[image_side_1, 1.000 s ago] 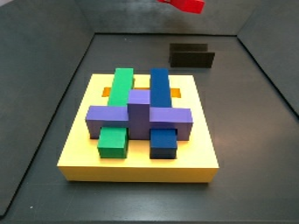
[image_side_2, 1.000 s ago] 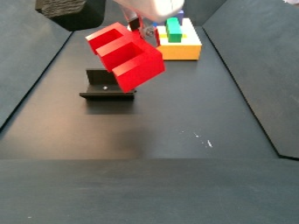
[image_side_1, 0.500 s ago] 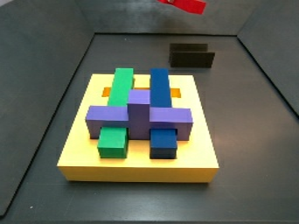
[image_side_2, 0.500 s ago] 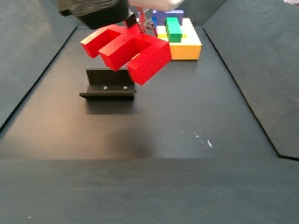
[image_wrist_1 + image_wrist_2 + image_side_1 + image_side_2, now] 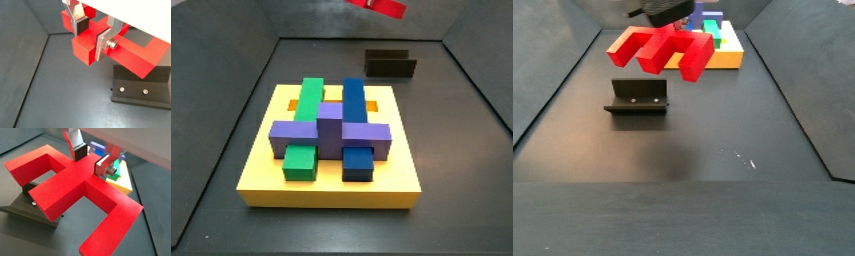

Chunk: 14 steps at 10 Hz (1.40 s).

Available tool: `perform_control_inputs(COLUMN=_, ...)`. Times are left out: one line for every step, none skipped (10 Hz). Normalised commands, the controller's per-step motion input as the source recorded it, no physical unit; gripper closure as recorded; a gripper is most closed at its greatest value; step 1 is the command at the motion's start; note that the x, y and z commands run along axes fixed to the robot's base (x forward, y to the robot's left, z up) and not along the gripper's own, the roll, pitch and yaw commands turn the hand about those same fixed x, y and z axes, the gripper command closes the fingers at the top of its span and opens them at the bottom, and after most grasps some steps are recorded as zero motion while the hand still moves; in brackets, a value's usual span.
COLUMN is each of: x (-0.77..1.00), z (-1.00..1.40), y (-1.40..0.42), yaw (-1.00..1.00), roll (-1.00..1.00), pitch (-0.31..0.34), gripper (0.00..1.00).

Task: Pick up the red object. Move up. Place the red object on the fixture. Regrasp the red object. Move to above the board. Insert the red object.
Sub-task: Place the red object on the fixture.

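Red object (image 5: pixel 70 188) airborne, pinched at its central bar between the tool's (image 5: pixel 93 36) silver fingers (image 5: pixel 104 44). Looks rigid, light, smooth-faced; could slip or swing, so the middle grip seems right. Fixture (image 5: pixel 637 97) sits below the tool; board (image 5: pixel 722 57) beyond it.

Both side views look down from opposite ends, sharing the board (image 5: pixel 329 150) and fixture (image 5: pixel 637 97); both wrist views sit close over the gripper (image 5: pixel 93 36).
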Motion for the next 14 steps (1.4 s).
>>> perform_control_inputs(x=0.10, z=-0.01, y=-0.26, yaw=0.76, roll=-0.03, pitch=0.203, gripper=1.00)
perform_control_inputs(x=0.10, z=-0.03, y=-0.24, yaw=0.78, roll=-0.05, pitch=0.217, gripper=1.00)
perform_control_inputs(x=0.09, z=-0.02, y=-0.21, yaw=0.81, roll=-0.11, pitch=0.203, gripper=1.00)
perform_control_inputs(x=0.12, z=-0.04, y=-0.20, yaw=0.79, roll=-0.20, pitch=0.200, gripper=1.00)
perform_control_inputs(x=0.28, z=-0.14, y=-0.19, yaw=0.68, roll=-0.36, pitch=0.134, gripper=1.00)
perform_control_inputs(x=0.18, z=-0.12, y=-0.15, yaw=0.57, roll=-0.81, pitch=0.000, gripper=1.00)
perform_control_inputs(x=0.23, z=-0.09, y=-0.18, yaw=0.48, roll=-0.83, pitch=-0.069, gripper=1.00)
perform_control_inputs(x=0.26, z=-0.06, y=-0.15, yaw=0.43, roll=-0.87, pitch=-0.074, gripper=1.00)
perform_control_inputs(x=0.20, z=0.00, y=-0.11, yaw=0.38, roll=-0.98, pitch=-0.109, gripper=1.00)
perform_control_inputs(x=0.20, z=0.00, y=-0.11, yaw=0.38, roll=-0.97, pitch=-0.106, gripper=1.00)
perform_control_inputs(x=0.22, z=0.00, y=-0.10, yaw=0.39, roll=-0.95, pitch=-0.097, gripper=1.00)
perform_control_inputs(x=0.31, z=-0.03, y=0.00, yaw=0.37, roll=-0.91, pitch=0.000, gripper=1.00)
perform_control_inputs(x=0.32, z=0.00, y=0.00, yaw=0.37, roll=-0.78, pitch=0.060, gripper=1.00)
perform_control_inputs(x=0.11, z=0.00, y=0.06, yaw=0.23, roll=-0.30, pitch=0.191, gripper=1.00)
